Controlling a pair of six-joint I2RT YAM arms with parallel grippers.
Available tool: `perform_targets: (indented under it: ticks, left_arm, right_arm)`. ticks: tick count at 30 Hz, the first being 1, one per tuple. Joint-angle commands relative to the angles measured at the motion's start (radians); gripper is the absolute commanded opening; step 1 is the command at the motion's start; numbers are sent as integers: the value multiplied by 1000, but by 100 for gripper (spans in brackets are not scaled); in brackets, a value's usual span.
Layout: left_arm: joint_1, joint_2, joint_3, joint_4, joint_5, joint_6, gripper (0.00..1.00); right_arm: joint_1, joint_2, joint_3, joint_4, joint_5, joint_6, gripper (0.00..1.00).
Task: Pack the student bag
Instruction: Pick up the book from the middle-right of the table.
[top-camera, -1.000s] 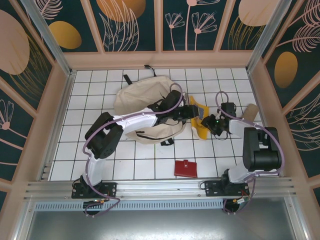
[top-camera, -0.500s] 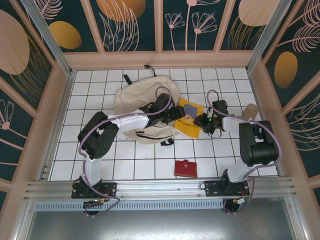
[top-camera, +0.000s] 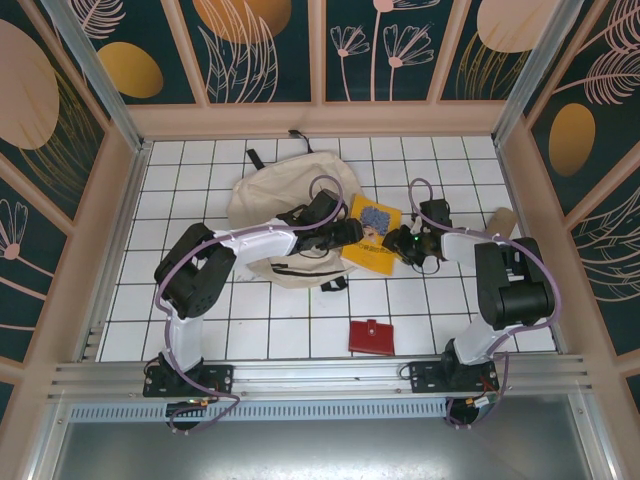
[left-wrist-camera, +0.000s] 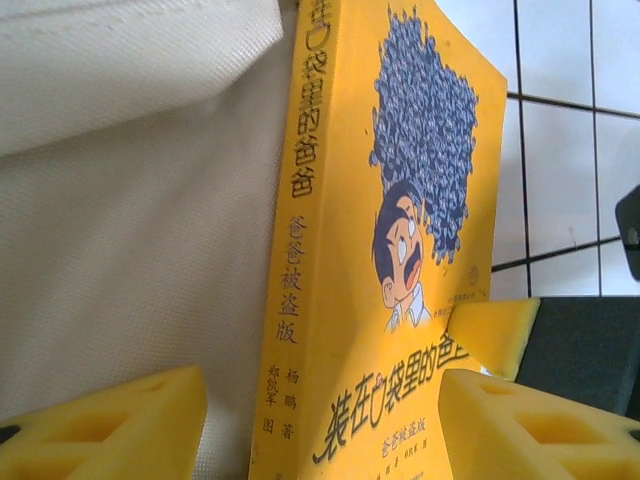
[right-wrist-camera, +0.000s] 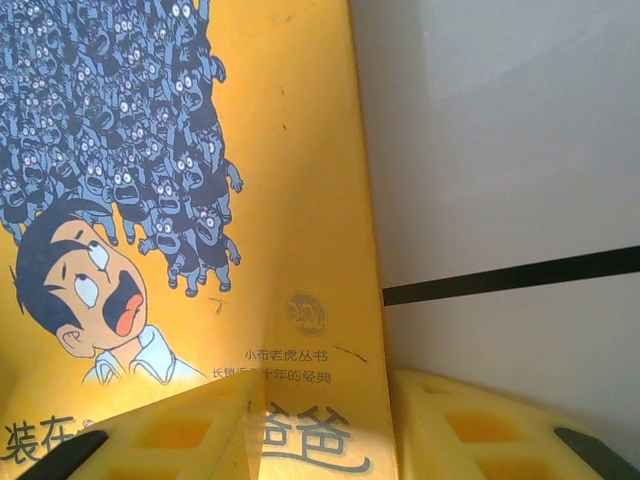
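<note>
Tiled table (top-camera: 200, 320): spine edge of yellow book (top-camera: 374, 236) meets student bag (top-camera: 268, 195)

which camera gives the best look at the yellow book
Left wrist: the yellow book shows both its spine and front cover, title readable, next to the student bag. Right wrist gives a close crop of the cover. Top external has it whole but small, beside the bag.

You are working in a lab robot booth: floral panels (top-camera: 265, 50) are walling a white gridded desk (top-camera: 280, 330), and aluminium rails (top-camera: 320, 375) are edging it.
</note>
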Motion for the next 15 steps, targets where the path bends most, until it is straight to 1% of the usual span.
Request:
perform_targets:
  ticks: [1, 2, 6, 11, 13, 15]
  left_arm:
    - [7, 28, 12, 37, 107, 30, 60]
    - [9, 28, 7, 60, 150, 29, 59]
    - [8, 22, 4, 103, 238, 25, 57]
    - [9, -10, -10, 178, 308, 5, 48]
    - [9, -3, -6, 175, 307, 0, 42]
    - [9, 4, -1, 148, 264, 1, 34]
  right_arm:
    - [27, 40, 2, 1, -51, 14, 37]
    - [27, 41, 4, 4, -54, 16, 37]
    - [28, 45, 5, 8, -58, 19, 37]
    - [27, 44, 6, 7, -58, 19, 37]
    - [28, 43, 7, 7, -58, 21, 37]
    - [29, 39, 5, 5, -58, 23, 37]
